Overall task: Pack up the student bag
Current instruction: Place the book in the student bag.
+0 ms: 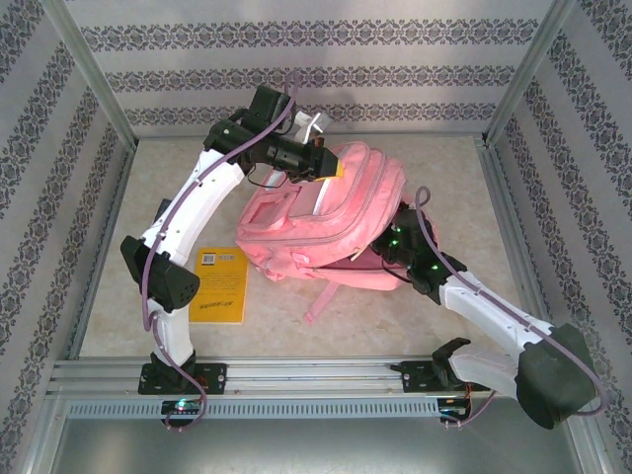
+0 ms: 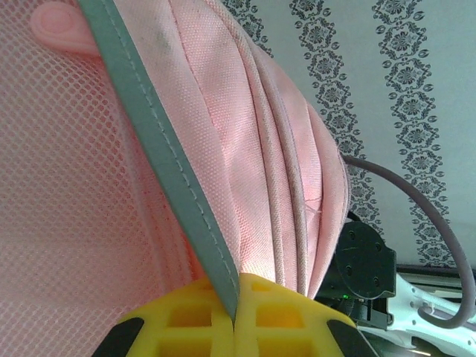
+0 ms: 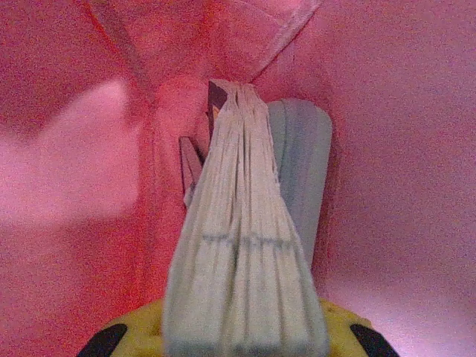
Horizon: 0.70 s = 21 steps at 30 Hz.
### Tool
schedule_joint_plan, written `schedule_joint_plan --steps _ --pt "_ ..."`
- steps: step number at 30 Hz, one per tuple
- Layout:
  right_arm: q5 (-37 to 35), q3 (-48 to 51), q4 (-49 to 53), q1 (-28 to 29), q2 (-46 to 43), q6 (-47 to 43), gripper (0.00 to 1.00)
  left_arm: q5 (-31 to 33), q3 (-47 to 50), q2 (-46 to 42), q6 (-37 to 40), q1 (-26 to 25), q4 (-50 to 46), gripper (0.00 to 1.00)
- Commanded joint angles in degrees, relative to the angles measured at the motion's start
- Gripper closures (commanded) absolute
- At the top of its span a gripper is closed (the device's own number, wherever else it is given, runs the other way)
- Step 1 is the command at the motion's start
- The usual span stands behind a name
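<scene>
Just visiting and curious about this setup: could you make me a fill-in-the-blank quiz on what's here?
The student bag is ___ in colour. The left gripper is shut on the bag's trim, which is ___. On the table, beside the bag, lies a ___ book. Missing: pink; grey; yellow.

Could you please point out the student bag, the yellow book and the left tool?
student bag (image 1: 357, 209): top external view, its pink upper surface.
yellow book (image 1: 219, 284): top external view, cover's middle.
left tool (image 2: 236, 303): left wrist view, between its fingertips.
</scene>
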<state>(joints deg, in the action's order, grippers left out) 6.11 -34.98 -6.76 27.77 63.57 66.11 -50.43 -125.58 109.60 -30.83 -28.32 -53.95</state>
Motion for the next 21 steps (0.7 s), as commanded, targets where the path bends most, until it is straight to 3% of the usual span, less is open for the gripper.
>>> schedule_joint_plan --steps 1,7,17,21 --pt "0.6 0.95 -7.55 1.12 -0.2 1.24 1.0 -5.07 -2.84 -1.01 -0.9 0.12 8.42 1.0" --pt "-4.43 0.28 -7.67 2.2 -0.37 3.52 1.0 -4.94 -4.86 1.75 -0.73 -1.32 7.88 1.0" --pt "-0.12 2.3 -5.19 -0.08 -9.16 6.56 1.0 -3.49 -6.03 2.0 -0.62 -0.08 6.95 1.0" --pt "1.8 2.37 -7.58 0.3 -8.4 9.28 1.0 -3.88 -6.04 2.39 -0.96 -0.08 7.4 1.0"
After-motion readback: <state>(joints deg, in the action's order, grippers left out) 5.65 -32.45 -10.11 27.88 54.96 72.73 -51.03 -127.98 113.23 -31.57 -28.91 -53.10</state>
